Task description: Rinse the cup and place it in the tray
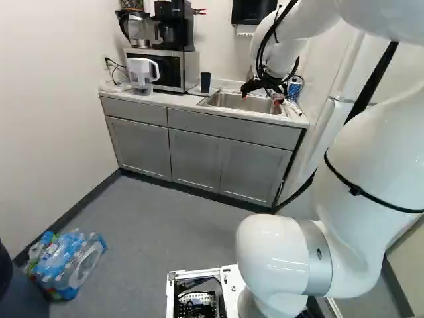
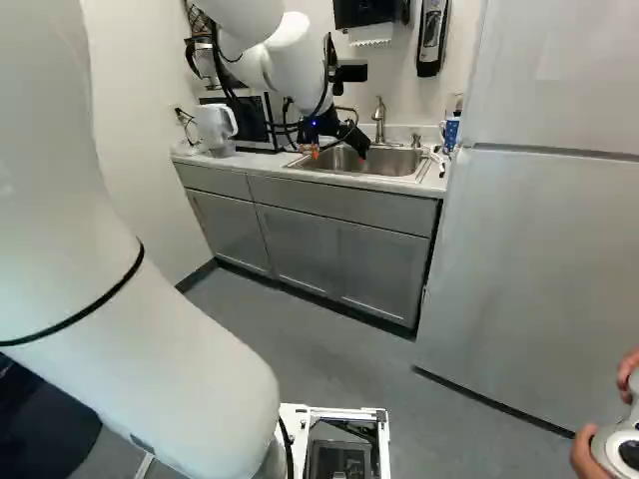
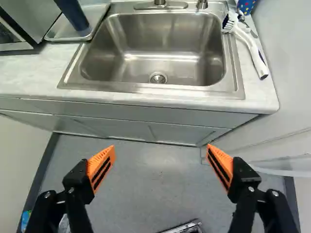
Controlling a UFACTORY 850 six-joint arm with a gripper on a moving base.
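My gripper (image 1: 260,99) is over the front of the sink in the left base view. In the wrist view the gripper (image 3: 161,154) stands wide open, nothing between its orange pads. A dark blue cup (image 3: 74,17) stands on the tray (image 3: 99,24), on the counter beside the sink, on the microwave's side. The same cup (image 1: 205,82) shows left of the gripper in the left base view. Whether the cup is upright or inverted I cannot tell. The sink (image 3: 160,48) is ahead of the fingers, its basin holding no cup.
The faucet (image 2: 379,118) rises behind the sink. A white-handled brush (image 3: 251,48) and a dotted blue cup (image 3: 246,6) sit at the counter's far side, near the fridge (image 2: 539,249). A microwave (image 1: 173,69) and a water pitcher (image 1: 142,74) stand beyond the tray. Bottles (image 1: 66,262) lie on the floor.
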